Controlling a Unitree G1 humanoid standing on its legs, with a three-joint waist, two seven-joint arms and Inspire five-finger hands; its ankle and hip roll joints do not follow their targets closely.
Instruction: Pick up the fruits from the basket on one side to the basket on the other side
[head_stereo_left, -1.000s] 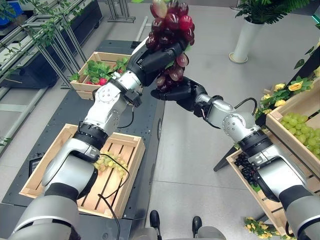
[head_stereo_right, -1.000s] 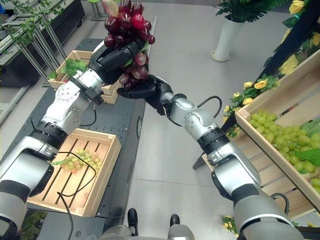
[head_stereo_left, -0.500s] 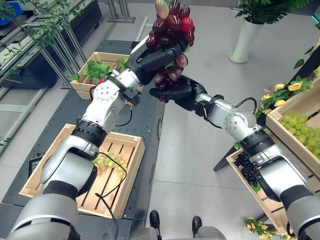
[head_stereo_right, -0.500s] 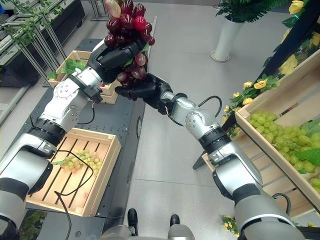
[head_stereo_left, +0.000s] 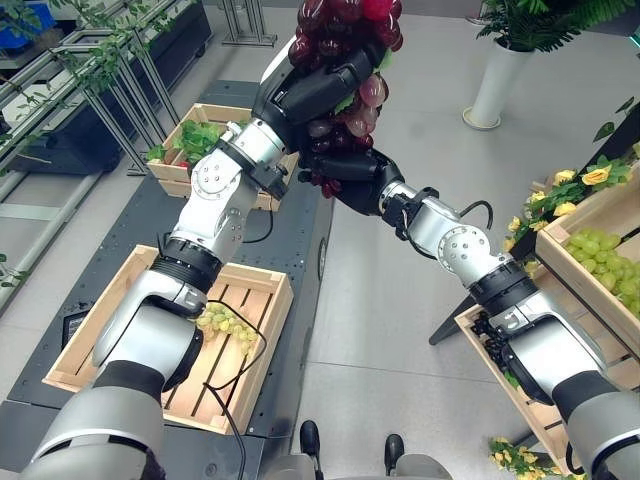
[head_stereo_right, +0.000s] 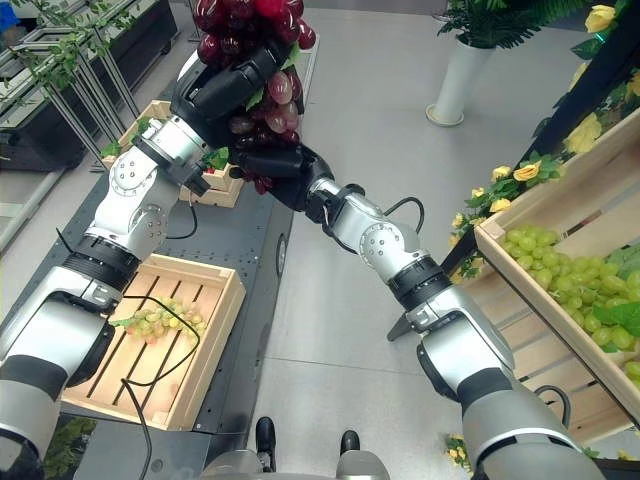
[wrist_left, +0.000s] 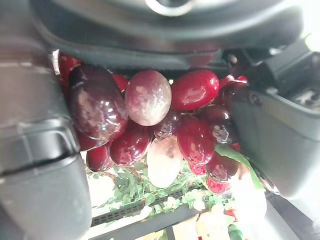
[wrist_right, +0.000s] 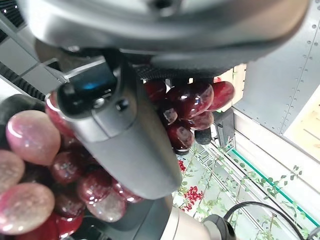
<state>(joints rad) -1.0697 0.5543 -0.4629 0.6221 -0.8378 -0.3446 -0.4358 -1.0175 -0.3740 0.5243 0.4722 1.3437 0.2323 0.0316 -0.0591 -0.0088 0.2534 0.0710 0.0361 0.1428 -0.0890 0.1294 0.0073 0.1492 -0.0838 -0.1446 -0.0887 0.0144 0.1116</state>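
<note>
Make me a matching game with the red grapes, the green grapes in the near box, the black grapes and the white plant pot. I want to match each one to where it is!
Things:
1. bunch of dark red grapes
2. small bunch of green grapes
3. black grapes
4. tall white plant pot

Places:
A. on the grey floor, far off
B. held up between the left hand and the right hand
C. in the slatted wooden crate on the robot's left
D. in the low wooden crate on the robot's right

Pairs: 1-B, 2-C, 3-D, 4-A

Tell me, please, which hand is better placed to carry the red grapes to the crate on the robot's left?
Probably the left hand: its fingers are curled round the red grapes, and the crate lies below that arm.
</note>
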